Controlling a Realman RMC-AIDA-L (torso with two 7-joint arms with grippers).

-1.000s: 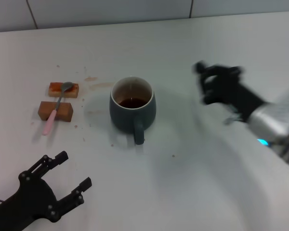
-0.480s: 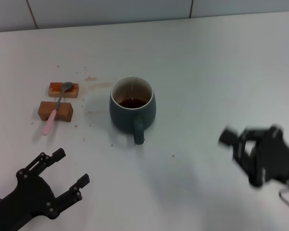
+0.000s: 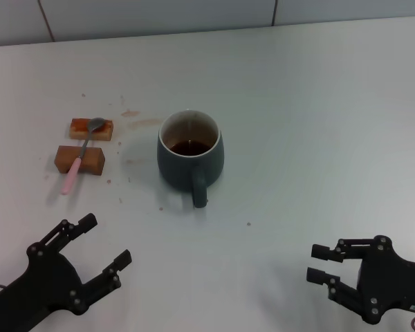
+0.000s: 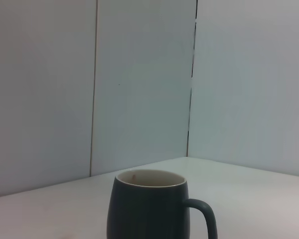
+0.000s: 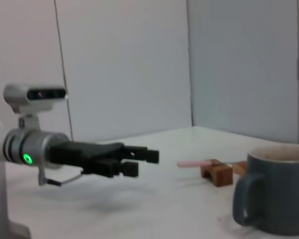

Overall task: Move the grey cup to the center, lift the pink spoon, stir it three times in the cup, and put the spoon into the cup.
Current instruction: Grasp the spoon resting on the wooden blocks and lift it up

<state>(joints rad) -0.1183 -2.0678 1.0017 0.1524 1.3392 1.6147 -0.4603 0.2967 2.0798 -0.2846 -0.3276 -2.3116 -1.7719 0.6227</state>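
Note:
The grey cup [image 3: 190, 158] stands upright near the table's middle, its handle toward me, with dark brown liquid inside. It also shows in the left wrist view [image 4: 149, 205] and the right wrist view [image 5: 276, 189]. The pink spoon [image 3: 79, 157] lies across two brown blocks to the cup's left, bowl on the far block; it shows in the right wrist view [image 5: 194, 163]. My left gripper [image 3: 104, 242] is open and empty at the front left. My right gripper [image 3: 318, 263] is nearly closed and empty at the front right, well away from the cup.
Two brown rectangular blocks, far [image 3: 91, 128] and near [image 3: 80, 160], carry the spoon. Small brown stains [image 3: 130, 113] mark the table between the blocks and the cup. A tiled wall runs along the table's far edge.
My right arm has drawn back from beside the cup's right to the front right edge. The left gripper, cup and spoon have stayed in place.

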